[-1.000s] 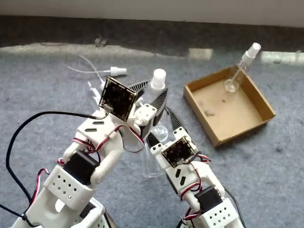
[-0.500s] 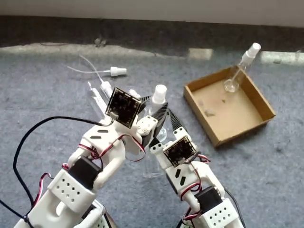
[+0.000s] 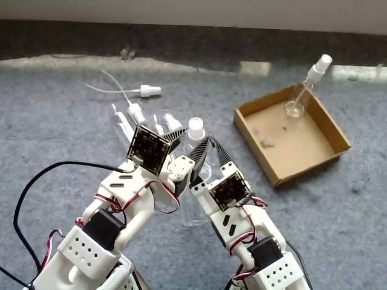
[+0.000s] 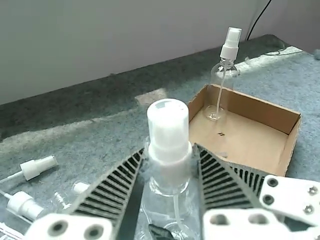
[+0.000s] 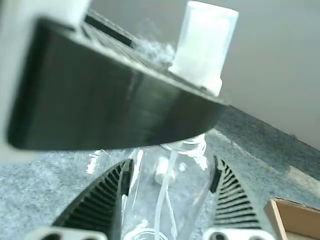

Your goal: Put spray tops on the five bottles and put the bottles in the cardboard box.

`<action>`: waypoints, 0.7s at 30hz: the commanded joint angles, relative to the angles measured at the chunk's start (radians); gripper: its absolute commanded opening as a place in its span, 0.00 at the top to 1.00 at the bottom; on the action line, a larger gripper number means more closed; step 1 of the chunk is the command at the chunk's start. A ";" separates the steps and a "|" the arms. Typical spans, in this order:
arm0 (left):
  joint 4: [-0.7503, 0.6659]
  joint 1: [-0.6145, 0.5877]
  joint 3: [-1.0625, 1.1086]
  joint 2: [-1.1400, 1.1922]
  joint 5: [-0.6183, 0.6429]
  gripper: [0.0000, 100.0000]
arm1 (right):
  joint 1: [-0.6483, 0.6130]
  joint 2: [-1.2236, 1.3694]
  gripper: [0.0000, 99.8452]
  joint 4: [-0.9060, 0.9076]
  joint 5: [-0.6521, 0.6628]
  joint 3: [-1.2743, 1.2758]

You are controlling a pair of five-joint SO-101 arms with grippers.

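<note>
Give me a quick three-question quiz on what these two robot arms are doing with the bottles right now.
1. True or false: one capped bottle is already in the cardboard box.
2. What does the left pincer grip? A a spoon; B the spray top on a bottle; C the box wall.
3. Fill in: the right pincer holds the clear ___ by its body.
Key: 1 true; 2 B; 3 bottle.

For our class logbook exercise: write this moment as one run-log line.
left gripper: shut on spray top atop bottle | right gripper: shut on bottle | cardboard box: one capped bottle inside
</note>
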 commanded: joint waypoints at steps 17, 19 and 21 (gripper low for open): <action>-0.081 0.022 0.064 -0.012 0.012 0.98 | -0.001 -0.018 0.90 0.002 0.072 0.114; -0.081 0.021 0.077 -0.012 0.012 0.98 | 0.001 -0.018 0.90 0.002 0.072 0.114; -0.081 0.022 0.077 -0.012 0.012 0.98 | 0.001 -0.018 0.90 0.002 0.072 0.114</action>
